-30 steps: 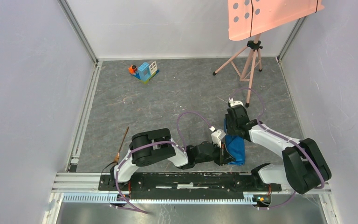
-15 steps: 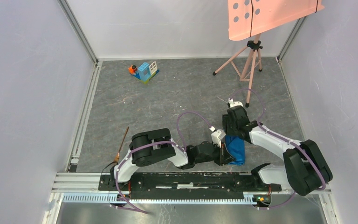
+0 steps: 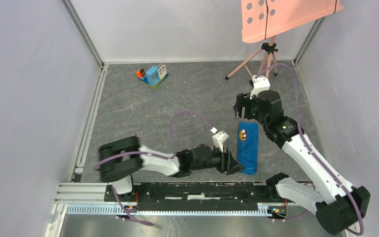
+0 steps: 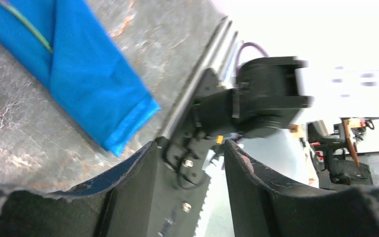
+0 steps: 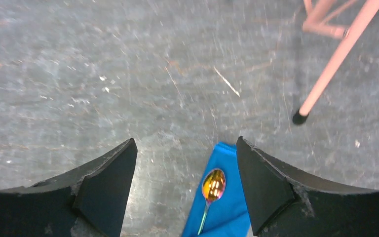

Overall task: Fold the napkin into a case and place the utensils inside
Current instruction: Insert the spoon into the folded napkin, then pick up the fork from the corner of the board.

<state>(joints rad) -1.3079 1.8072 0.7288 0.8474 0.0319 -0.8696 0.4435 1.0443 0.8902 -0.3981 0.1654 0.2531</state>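
Note:
The napkin (image 3: 249,150) lies as a narrow bright blue folded case on the grey table, just right of centre near the front. A golden spoon (image 3: 243,134) rests on its far end, bowl away from the arms. In the right wrist view the spoon (image 5: 213,186) and the napkin (image 5: 227,210) lie below my right gripper (image 5: 185,145), which is open and empty. That right gripper (image 3: 241,106) hangs beyond the napkin's far end. My left gripper (image 3: 234,165) hangs above the table beside the napkin's near left corner. The left wrist view shows the left gripper (image 4: 190,148) open and empty, with the napkin (image 4: 79,74) apart from it.
A small blue-and-white toy block house (image 3: 154,75) stands at the far left. A pink tripod (image 3: 262,69) with a pink board stands at the far right; one leg (image 5: 335,64) is near my right gripper. The metal rail (image 3: 192,190) runs along the front edge.
My right gripper rose off the napkin, moved toward the far side and opened wider, uncovering the spoon on the cloth. My left gripper opened and rose.

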